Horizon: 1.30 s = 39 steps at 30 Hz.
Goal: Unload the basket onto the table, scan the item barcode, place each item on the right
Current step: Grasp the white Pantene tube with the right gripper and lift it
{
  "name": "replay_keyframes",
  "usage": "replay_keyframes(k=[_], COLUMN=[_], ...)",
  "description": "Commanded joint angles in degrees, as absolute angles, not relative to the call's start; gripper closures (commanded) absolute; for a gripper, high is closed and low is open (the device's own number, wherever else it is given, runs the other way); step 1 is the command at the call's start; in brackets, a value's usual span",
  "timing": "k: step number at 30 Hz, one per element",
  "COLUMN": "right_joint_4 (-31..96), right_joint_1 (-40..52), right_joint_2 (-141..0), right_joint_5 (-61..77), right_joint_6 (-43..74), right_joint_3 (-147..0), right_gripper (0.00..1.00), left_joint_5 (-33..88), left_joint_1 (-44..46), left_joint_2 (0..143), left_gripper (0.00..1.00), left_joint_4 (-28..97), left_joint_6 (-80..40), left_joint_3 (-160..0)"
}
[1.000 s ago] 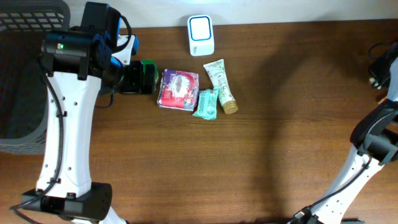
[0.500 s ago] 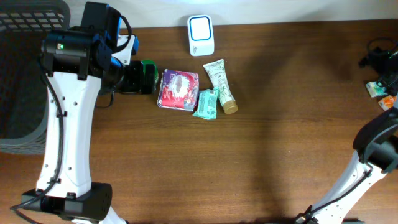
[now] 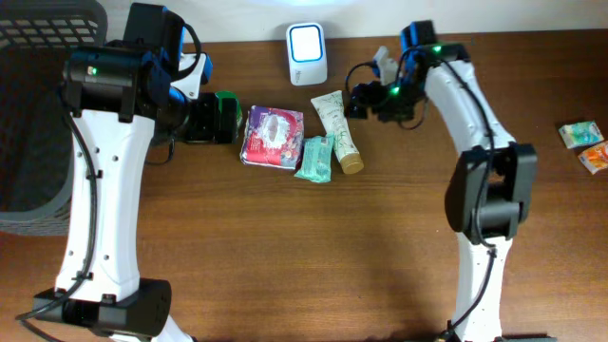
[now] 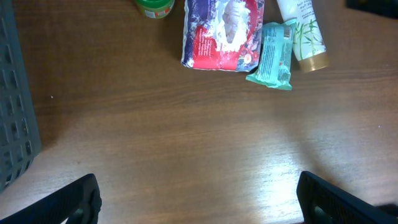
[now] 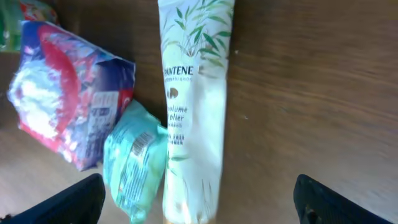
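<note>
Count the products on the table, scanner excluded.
6. Green container by the left arm; red-purple pouch, teal packet and Pantene tube clustered in front of the scanner; greenish sachet and orange sachet at far right. The left arm may hide more.

I see a cream plastic tube (image 3: 334, 122) printed with green leaves, with a gold cap (image 3: 352, 164); a teal foil packet (image 3: 315, 159); a red, purple and white pouch (image 3: 274, 136); and a brown wood-grain table (image 3: 285, 247).
</note>
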State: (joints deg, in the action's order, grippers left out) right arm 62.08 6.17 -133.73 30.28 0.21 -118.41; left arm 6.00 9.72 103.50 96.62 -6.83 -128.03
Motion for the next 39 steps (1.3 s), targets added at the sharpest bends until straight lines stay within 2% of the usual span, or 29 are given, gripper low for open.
replay_keyframes(k=[1, 4, 9, 10, 12, 13, 14, 15, 17, 18, 24, 27, 30, 33, 35, 36, 37, 38, 39], right_joint_4=[58.08, 56.66, 56.73, 56.71, 57.23, 57.21, 57.19, 57.21, 58.13, 60.64, 77.56, 84.73, 85.60, 82.30, 80.71, 80.12, 79.68, 79.46, 79.18], right_joint_1=[8.27, 8.25, 8.29, 8.32, 8.29, 8.29, 8.25, 8.19, 8.14, 8.14, 8.25, 8.45, 9.50, 12.34, 14.68, 15.99, 17.50, 18.46, 19.03], right_joint_2=[-135.83, -137.78, -142.19, -142.56, -142.82, -142.74, -142.56, -142.10, -140.11, -139.20, -135.98, -135.98, -136.16, -136.44, -136.44, -136.44, -136.44, -136.44, -136.44], right_joint_5=[31.75, 35.40, 40.58, 40.99, 40.91, 40.93, 40.77, 40.05, 36.84, 33.04, 1.04, -17.76, -24.01, -18.11, -15.22, -15.22, -15.46, -15.46, -15.49], right_joint_6=[2.70, 3.09, 3.68, 3.68, 3.66, 3.68, 3.68, 3.70, 3.73, 3.77, 14.06, 27.27, 30.96, 30.17, 29.80, 28.71, 28.27, 28.16, 27.24], right_joint_3=[-115.00, -114.41, -114.37, -114.37, -114.37, -114.43, -114.43, -114.45, -114.78, -116.18, -122.45, -122.48, -122.39, -119.92, -119.13, -119.13, -119.13, -119.13, -119.17], right_gripper=[0.08, 0.09, 0.19, 0.29, 0.40, 0.59, 0.71, 0.80, 0.93, 0.96, 0.96, 0.96, 0.96, 0.96, 0.85, 0.69, 0.43, 0.29, 0.27], left_joint_5=[6.02, 6.02, 6.02, 6.02, 6.02, 6.02, 6.02, 6.02, 6.02, 6.02, 6.02, 6.02, 6.02, 6.02, 6.02, 6.02, 6.02, 6.02, 6.02], left_joint_1=[9.56, 9.56, 9.56, 9.56, 9.56, 9.56, 9.56, 9.56, 9.56, 9.56, 9.56, 9.56, 9.56, 9.56, 9.56, 9.56, 9.56, 9.56, 9.56], left_joint_2=[102.63, 102.63, 102.63, 102.63, 102.63, 102.63, 102.63, 102.63, 102.63, 102.63, 102.63, 102.63, 102.63, 102.63, 102.63, 102.63, 102.63, 102.63, 102.63], left_gripper=[0.01, 0.01, 0.01, 0.01, 0.01, 0.01, 0.01, 0.01, 0.01, 0.01, 0.01, 0.01, 0.01, 0.01, 0.01, 0.01, 0.01, 0.01, 0.01], left_joint_4=[96.55, 96.55, 96.55, 96.55, 96.55, 96.55, 96.55, 96.55, 96.55, 96.55, 96.55, 96.55, 96.55, 96.55, 96.55, 96.55, 96.55, 96.55, 96.55], left_joint_6=[-5.93, -5.93, -5.93, -5.93, -5.93, -5.93, -5.93, -5.93, -5.93, -5.93, -5.93, -5.93, -5.93, -5.93, -5.93, -5.93, -5.93, -5.93, -5.93], left_joint_3=[-128.11, -128.11, -128.11, -128.11, -128.11, -128.11, -128.11, -128.11, -128.11, -128.11, -128.11, -128.11, -128.11, -128.11, -128.11, -128.11, -128.11, -128.11, -128.11])
